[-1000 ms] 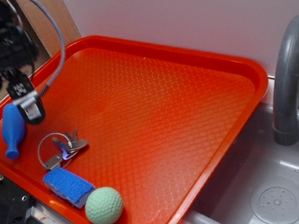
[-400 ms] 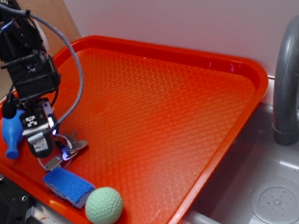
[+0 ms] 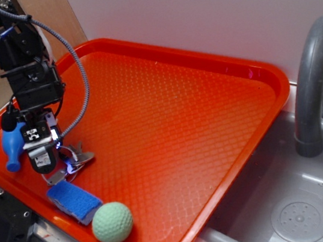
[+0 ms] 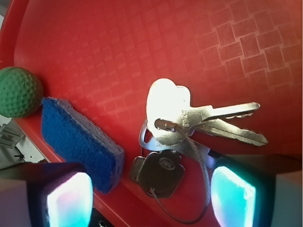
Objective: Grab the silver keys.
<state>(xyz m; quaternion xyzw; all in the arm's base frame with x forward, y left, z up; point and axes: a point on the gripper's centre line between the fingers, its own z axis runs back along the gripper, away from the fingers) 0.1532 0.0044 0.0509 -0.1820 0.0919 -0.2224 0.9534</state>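
The silver keys (image 4: pixel 189 120) lie flat on the orange tray (image 3: pixel 166 114), a small bunch on a thin wire ring; in the exterior view they (image 3: pixel 77 160) sit near the tray's front-left edge. My gripper (image 4: pixel 151 198) is open just above them, its two glowing fingertips (image 4: pixel 232 196) standing either side of the ring and the dark key head. In the exterior view the gripper (image 3: pixel 45 164) hangs low over the ring's left part and hides it. Nothing is held.
A blue sponge block (image 3: pixel 73 201) and a green golf ball (image 3: pixel 112 222) lie just in front of the keys. A blue bowling pin (image 3: pixel 13 146) lies left of the gripper. A grey sink (image 3: pixel 296 210) and tap (image 3: pixel 313 80) are right.
The arm swung from the back left and came down over the keys. In the last half second it barely shifted.
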